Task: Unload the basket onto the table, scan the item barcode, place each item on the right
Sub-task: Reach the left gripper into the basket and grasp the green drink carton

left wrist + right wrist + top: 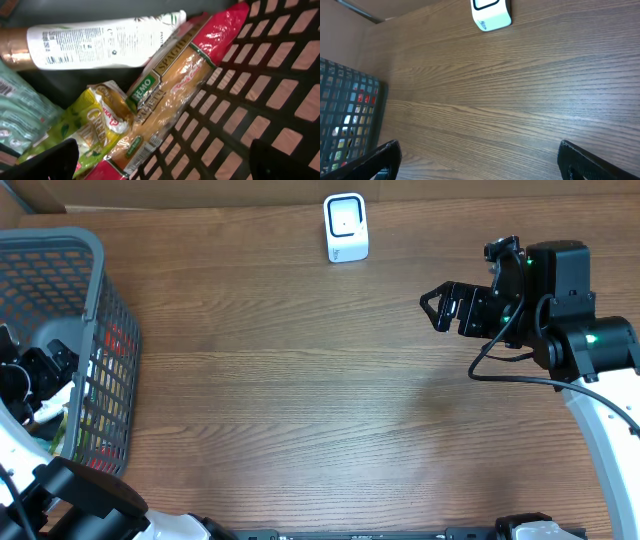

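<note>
A white barcode scanner (pixel 346 227) stands at the table's far edge and also shows at the top of the right wrist view as the scanner (pixel 491 13). My left gripper (pixel 38 375) is down inside the grey mesh basket (pixel 95 275), open (pixel 165 165) over a spaghetti pack (pixel 172 92) whose barcode (pixel 145 156) faces up. Around the pack lie a white bottle (pixel 100 42), a green tea packet (pixel 95 127) and a teal packet (pixel 15 112). Nothing is held. My right gripper (pixel 432 308) hangs open (pixel 480 165) over bare wood, right of the scanner.
The basket stands at the table's left edge, its mesh wall (pixel 350 115) visible from the right wrist. A brown cardboard wall (pixel 200 195) runs along the table's back. The wooden tabletop (pixel 300 380) lies between the basket and my right arm.
</note>
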`<state>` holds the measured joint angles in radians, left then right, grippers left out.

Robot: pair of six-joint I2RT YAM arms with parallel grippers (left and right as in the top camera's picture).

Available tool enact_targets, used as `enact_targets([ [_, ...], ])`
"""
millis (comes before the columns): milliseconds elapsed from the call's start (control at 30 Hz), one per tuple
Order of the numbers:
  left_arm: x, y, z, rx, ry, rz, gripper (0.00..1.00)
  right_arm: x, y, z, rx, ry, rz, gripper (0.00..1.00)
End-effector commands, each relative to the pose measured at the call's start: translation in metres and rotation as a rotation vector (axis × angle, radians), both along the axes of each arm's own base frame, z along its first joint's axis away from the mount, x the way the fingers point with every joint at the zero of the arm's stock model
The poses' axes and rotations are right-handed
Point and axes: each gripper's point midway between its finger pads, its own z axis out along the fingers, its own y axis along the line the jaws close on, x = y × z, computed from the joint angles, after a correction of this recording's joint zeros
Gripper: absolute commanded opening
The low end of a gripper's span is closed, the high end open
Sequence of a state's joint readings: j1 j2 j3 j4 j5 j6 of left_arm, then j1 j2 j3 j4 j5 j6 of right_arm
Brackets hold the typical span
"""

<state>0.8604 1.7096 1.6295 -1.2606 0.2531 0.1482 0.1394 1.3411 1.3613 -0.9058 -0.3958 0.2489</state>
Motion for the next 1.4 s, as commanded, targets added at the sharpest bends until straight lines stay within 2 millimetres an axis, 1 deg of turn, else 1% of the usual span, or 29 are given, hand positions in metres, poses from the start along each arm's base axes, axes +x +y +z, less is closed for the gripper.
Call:
enact_targets([
  [0, -0.001, -0.008, 0.012, 0.024, -0.011, -0.073, 1.00, 0.001, 0.004, 0.012, 0.012, -0.027, 0.007, 1.00],
  [167, -0.015, -0.001, 0.007, 0.066, 0.073, -0.053, 0.99, -0.001, 0.003, 0.010, 0.010, -0.013, 0.007, 1.00],
  [300, -0.024, 0.009, 0.006, 0.118, 0.129, -0.036, 1.00, -0.002, 0.003, 0.009, 0.010, -0.009, 0.007, 1.00],
  [400, -0.021, 0.013, 0.004, 0.134, 0.121, -0.039, 1.00, -0.002, 0.003, 0.009, 0.010, -0.009, 0.006, 1.00],
  [500, -0.015, 0.015, -0.002, 0.146, 0.099, -0.081, 1.00, -0.003, 0.003, 0.008, 0.009, -0.004, 0.006, 1.00],
  [600, -0.012, 0.022, -0.009, 0.177, 0.092, -0.096, 1.00, -0.004, 0.003, 0.006, 0.008, 0.006, 0.006, 1.00],
  [700, -0.009, 0.025, -0.014, 0.210, 0.090, -0.162, 0.99, -0.004, 0.003, 0.003, 0.007, 0.013, 0.006, 1.00],
  [867, -0.015, 0.019, -0.023, 0.228, 0.122, -0.322, 0.99, -0.003, 0.003, -0.001, 0.007, 0.025, 0.004, 1.00],
  [1033, -0.017, 0.017, -0.026, 0.225, 0.133, -0.356, 1.00, -0.001, 0.003, -0.005, 0.005, 0.039, 0.003, 1.00],
  [1167, -0.033, 0.020, -0.043, 0.229, 0.224, -0.352, 0.99, 0.001, 0.003, -0.010, 0.003, 0.052, 0.003, 1.00],
  [1367, -0.045, 0.012, -0.079, 0.190, 0.268, -0.356, 1.00, 0.004, 0.004, -0.018, 0.000, 0.077, 0.003, 1.00],
])
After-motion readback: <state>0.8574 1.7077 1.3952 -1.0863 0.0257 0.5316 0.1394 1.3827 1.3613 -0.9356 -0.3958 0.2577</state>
